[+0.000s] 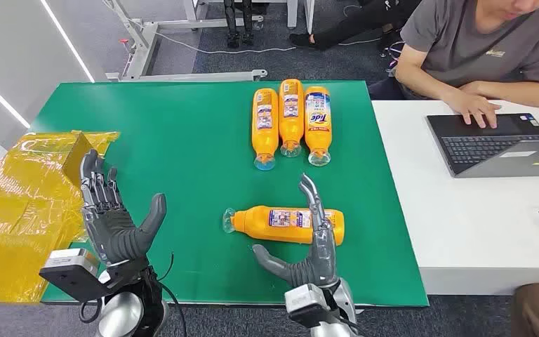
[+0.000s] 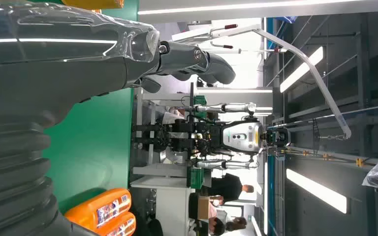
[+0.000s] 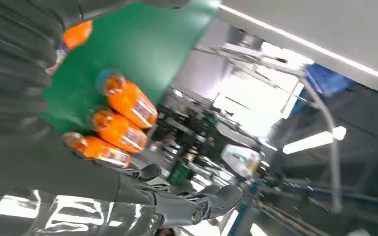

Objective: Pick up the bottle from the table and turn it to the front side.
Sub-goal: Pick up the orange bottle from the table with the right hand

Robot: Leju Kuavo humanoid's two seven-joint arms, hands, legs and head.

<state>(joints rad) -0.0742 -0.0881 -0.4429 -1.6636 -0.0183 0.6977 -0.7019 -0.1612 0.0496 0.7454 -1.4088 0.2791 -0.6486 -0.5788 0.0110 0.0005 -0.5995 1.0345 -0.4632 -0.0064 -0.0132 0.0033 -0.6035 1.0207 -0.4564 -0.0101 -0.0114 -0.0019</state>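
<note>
Bottle: the orange plastic bottle with a printed label (image 1: 285,223) is lying on its side on the green-topped bench (image 1: 182,154), cap end pointing toward the robot's left.
Right hand: the grey right hand (image 1: 316,249) is hovering just in front of that bottle, fingers (image 1: 311,193) apart and upright, thumb out to the side, holding nothing.
Left hand: the grey left hand (image 1: 112,225) is waiting well apart from the bottle, palm open, fingers spread, empty.
Step in hand: likely the reach; the hand should be closing around the bottle's middle, so the roll stays balanced.
Other bottles: three orange bottles (image 1: 291,119) are lying side by side farther back.
Views: the head view is showing the person's hand on a dark laptop (image 1: 491,140); the right wrist view is showing the three bottles (image 3: 123,123).
</note>
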